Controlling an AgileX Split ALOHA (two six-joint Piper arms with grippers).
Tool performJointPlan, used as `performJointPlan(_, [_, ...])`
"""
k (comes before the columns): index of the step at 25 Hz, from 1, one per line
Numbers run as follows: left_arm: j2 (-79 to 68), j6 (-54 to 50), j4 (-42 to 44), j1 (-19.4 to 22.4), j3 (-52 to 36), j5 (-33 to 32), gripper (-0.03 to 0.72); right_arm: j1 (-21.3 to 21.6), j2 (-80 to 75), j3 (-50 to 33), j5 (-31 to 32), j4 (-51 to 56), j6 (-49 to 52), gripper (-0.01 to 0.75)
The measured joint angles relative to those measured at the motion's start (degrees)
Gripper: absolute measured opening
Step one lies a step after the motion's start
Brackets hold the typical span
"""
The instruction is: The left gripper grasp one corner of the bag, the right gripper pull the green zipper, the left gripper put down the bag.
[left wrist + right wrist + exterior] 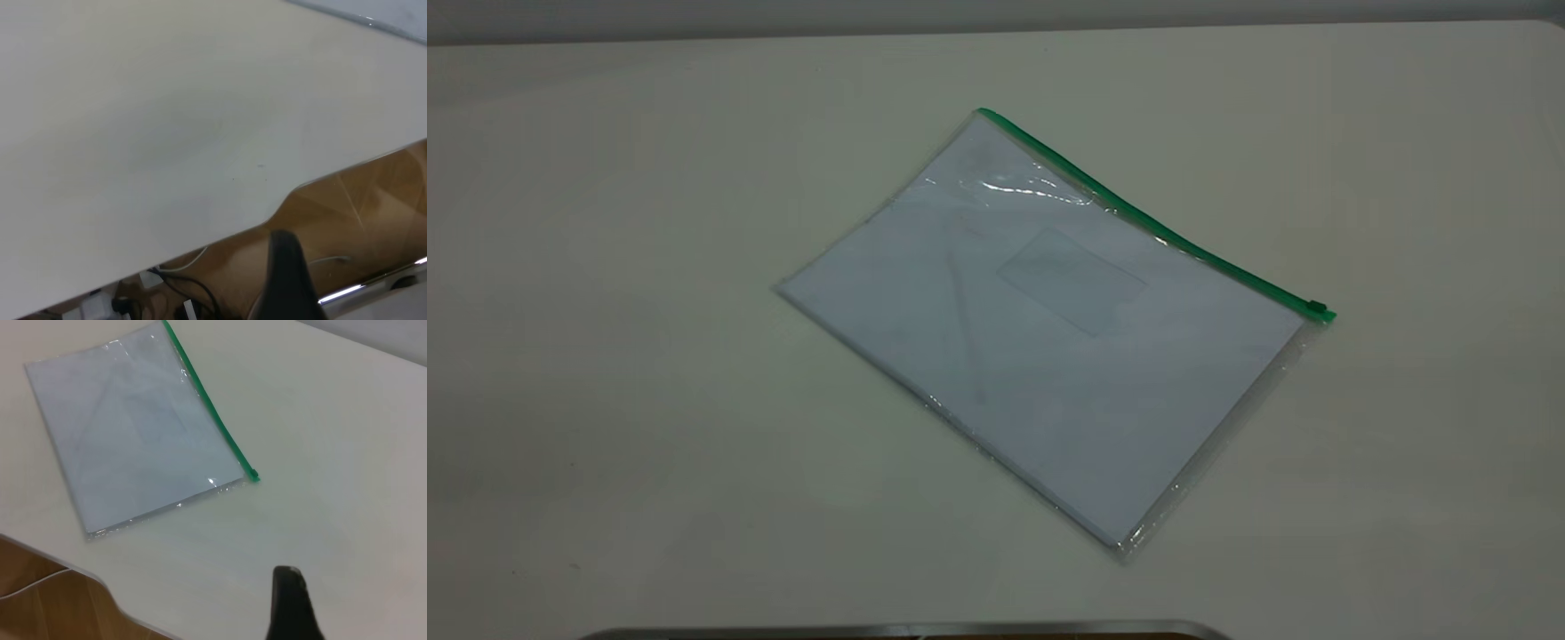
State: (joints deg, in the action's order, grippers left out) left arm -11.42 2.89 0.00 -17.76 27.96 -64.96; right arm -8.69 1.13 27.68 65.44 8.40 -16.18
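Bag (1049, 329) lies flat and askew mid-tabletop (605, 356), zipper (1138, 218) along its far edge, slider at the right corner (1319, 311). Left end effector (287, 280) and right end effector (290, 607) hang apart from it; whether either is open or closed, I cannot tell.

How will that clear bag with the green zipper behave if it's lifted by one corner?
The bag will probably sag, since its thin film wrinkles near the green zipper. The paper sheets inside should stiffen it somewhat and add slight weight. Its glossy plastic looks slippery, so it may slide on the table if pushed.
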Motion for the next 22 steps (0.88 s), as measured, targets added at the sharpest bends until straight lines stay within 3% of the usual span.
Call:
performJointPlan(9, [0.2,0.1,0.0,1.0,-0.1,0.2,0.59,0.0,0.0,0.0,0.0,0.0,0.1,0.522])
performJointPlan(16, [5.1,0.1,-0.7,17.1,-0.1,0.3,0.59,0.0,0.0,0.0,0.0,0.0,0.1,0.522])
performJointPlan(22, [10.3,0.1,-0.8,19.8,-0.1,0.2,0.59,0.0,0.0,0.0,0.0,0.0,0.1,0.522])
